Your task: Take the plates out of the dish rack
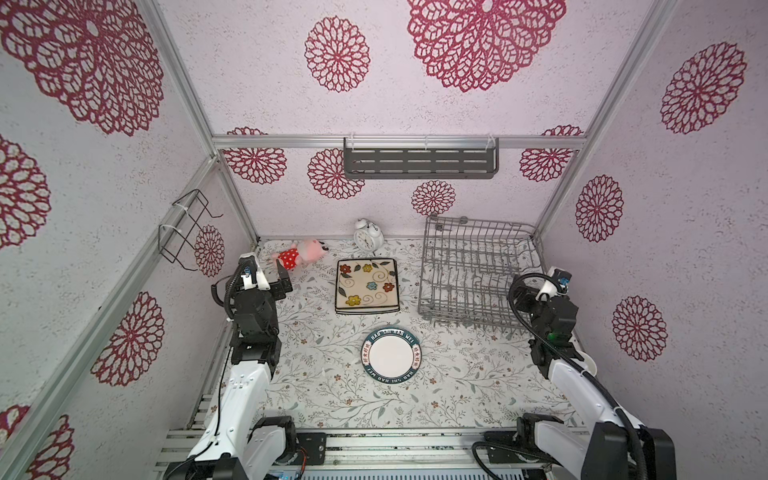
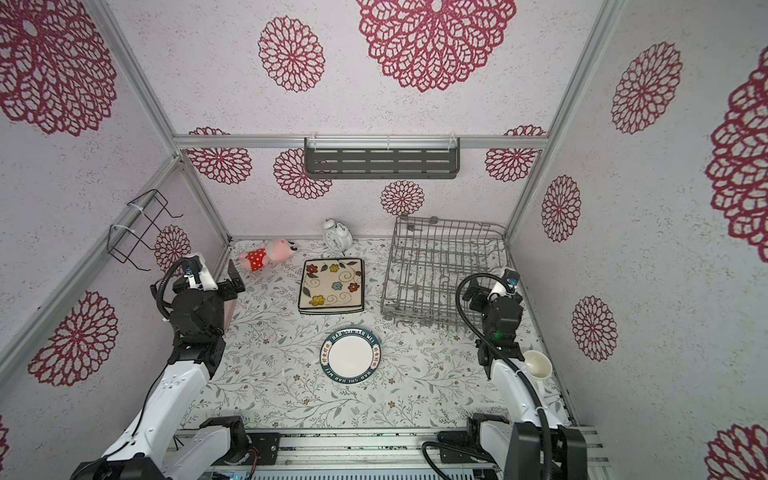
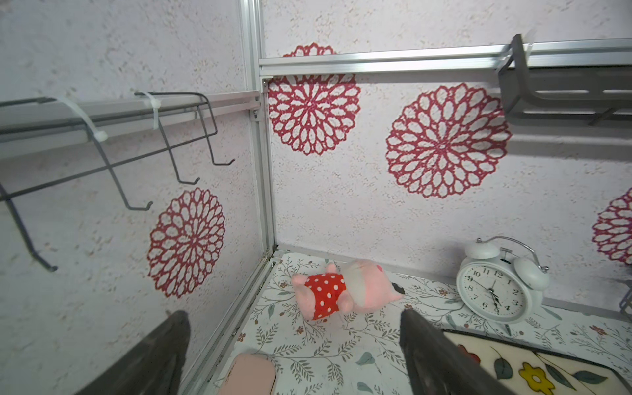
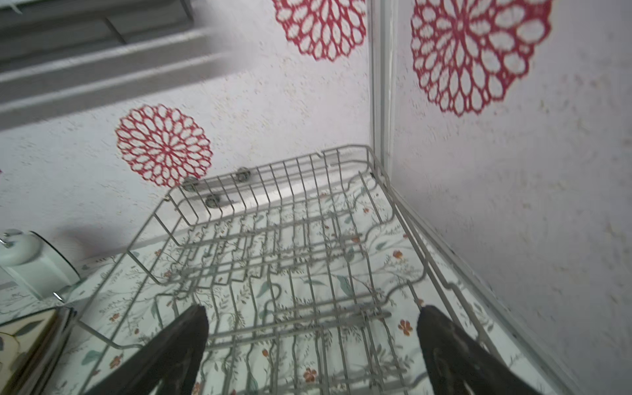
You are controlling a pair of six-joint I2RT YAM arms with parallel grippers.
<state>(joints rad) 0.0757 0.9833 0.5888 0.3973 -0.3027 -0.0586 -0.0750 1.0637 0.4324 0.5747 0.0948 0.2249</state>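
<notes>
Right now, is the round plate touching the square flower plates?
Apart. Both top views show a strip of bare tablecloth between the round plate and the square flower plates.

Cream square plate (image 1: pixel 365 286) with red, blue and yellow flowers. White round plate (image 1: pixel 391 354) with dark teal lettered rim. Grey wire dish rack (image 1: pixel 478 237).

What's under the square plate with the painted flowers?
Under the square cream flower-painted plate, layered plate edges peek out along its near side, so it tops a stack on the leaf-patterned table. Their faces are covered; how many there are can't be told.
</notes>
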